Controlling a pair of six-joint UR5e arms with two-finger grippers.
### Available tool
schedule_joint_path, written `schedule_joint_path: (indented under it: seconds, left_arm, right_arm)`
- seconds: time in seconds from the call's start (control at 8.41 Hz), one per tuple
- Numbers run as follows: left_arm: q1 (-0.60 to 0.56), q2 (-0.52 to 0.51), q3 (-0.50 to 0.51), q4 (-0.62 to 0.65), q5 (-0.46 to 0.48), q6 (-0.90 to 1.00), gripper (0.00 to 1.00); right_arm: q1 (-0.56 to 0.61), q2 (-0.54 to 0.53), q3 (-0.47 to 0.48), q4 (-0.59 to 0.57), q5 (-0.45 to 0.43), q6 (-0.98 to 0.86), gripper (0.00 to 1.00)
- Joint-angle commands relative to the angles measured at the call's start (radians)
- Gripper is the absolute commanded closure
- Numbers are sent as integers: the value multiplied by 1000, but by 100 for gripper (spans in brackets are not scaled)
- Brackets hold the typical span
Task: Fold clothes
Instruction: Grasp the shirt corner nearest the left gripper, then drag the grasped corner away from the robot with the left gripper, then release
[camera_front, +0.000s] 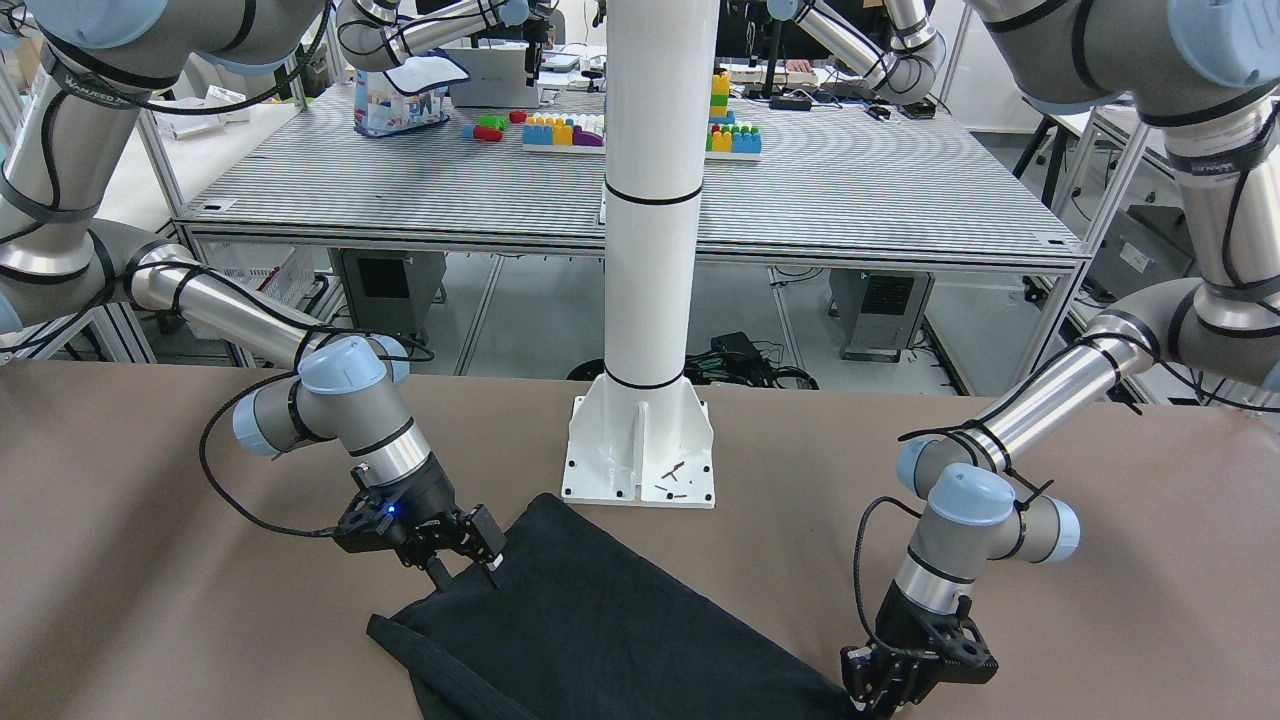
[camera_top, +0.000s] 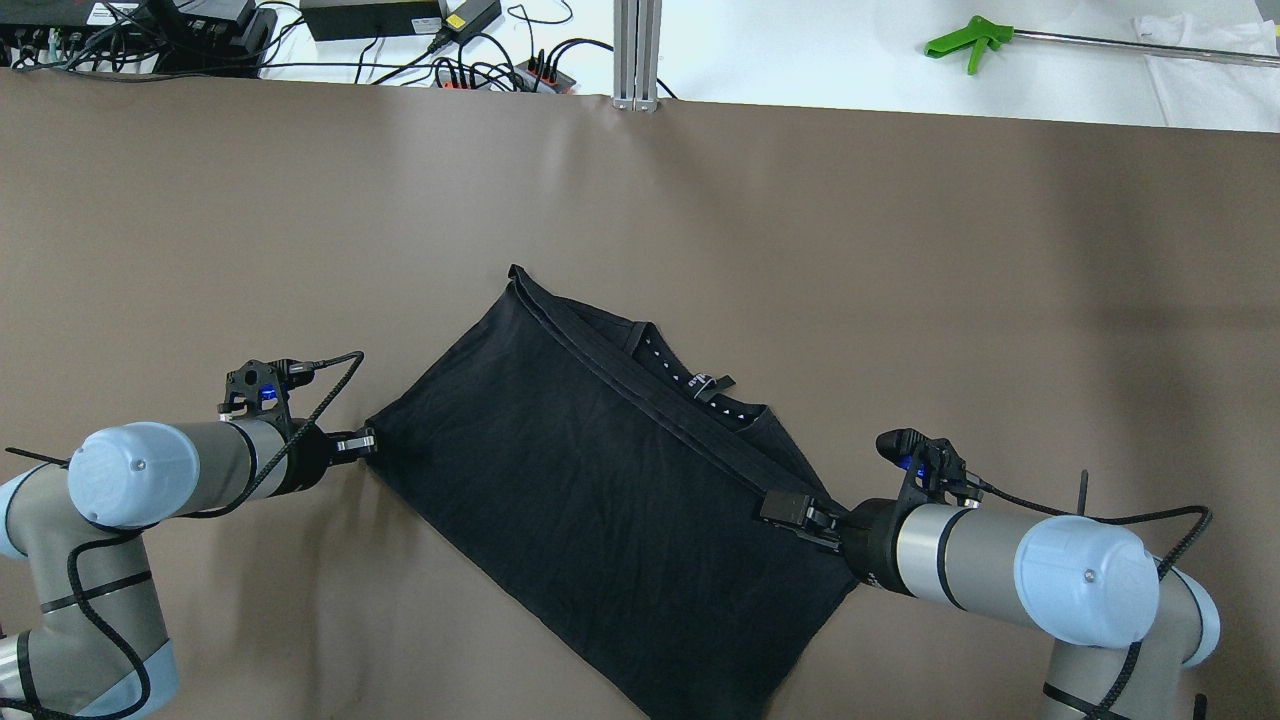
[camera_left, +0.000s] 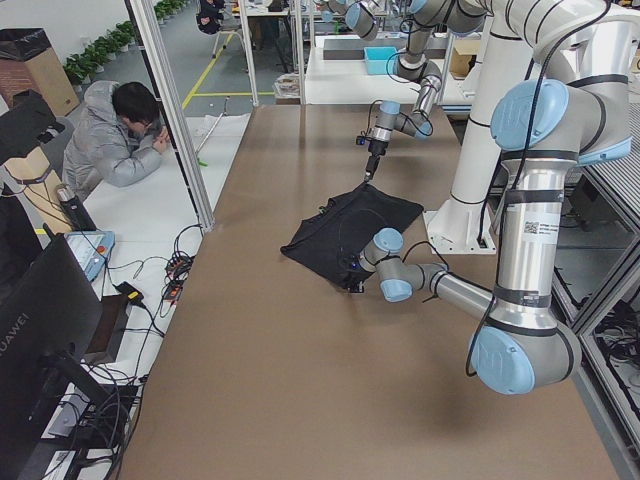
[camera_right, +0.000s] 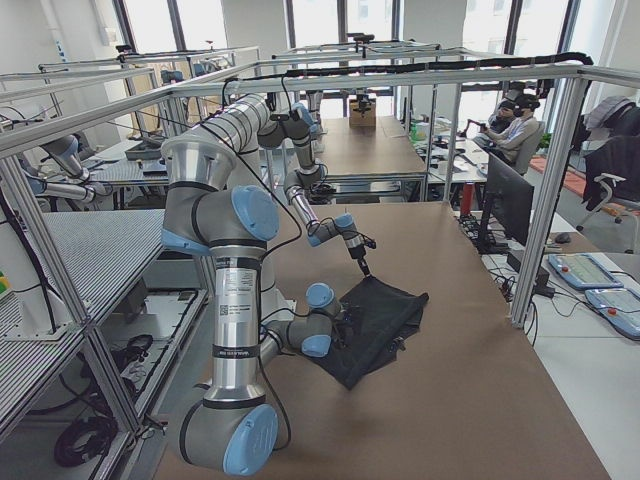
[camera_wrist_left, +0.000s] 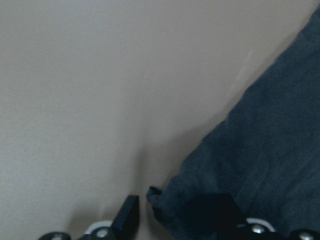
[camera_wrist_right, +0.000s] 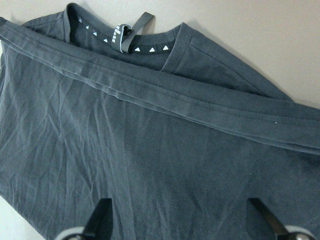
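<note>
One camera looks down on the brown surface (camera_top: 250, 220) from overhead; another faces it from across. Two watch from the surface's ends. Both wrist cameras sit close over the black garment (camera_top: 600, 480), which every view shares.

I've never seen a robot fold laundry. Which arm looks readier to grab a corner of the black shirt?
Probably the left. The left gripper, closing, straddles a corner of the black garment; the right gripper hangs open over flat fabric, no edge between its fingers.
</note>
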Motion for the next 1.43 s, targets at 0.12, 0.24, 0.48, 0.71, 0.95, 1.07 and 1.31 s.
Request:
schedule_joint_path:
  seconds: [0.12,0.24,0.48,0.71,0.95,1.07,1.31]
  left_arm:
    - [6,-34,-16,5,-4,-11,100]
    - [4,-35,-21,6,-7,-11,100]
    - [-60,-66,-7,58,-7,4,100]
    - [-144,-199,25,222,-10,33,100]
    - [-196,-355,198,232,-10,40,100]
    - [-221,-450,320,221,-12,40,100]
    - [-238,-605,494,220,-7,41,100]
  right_arm:
    - [0,1,3,0,0,3,6]
    - [-2,1,3,0,0,6,6]
    - [-2,1,2,0,0,6,6]
    - [-3,2,2,0,0,12,6]
    - [-3,2,2,0,0,12,6]
    - [-3,2,0,0,0,11,6]
    - [-2,2,0,0,0,5,6]
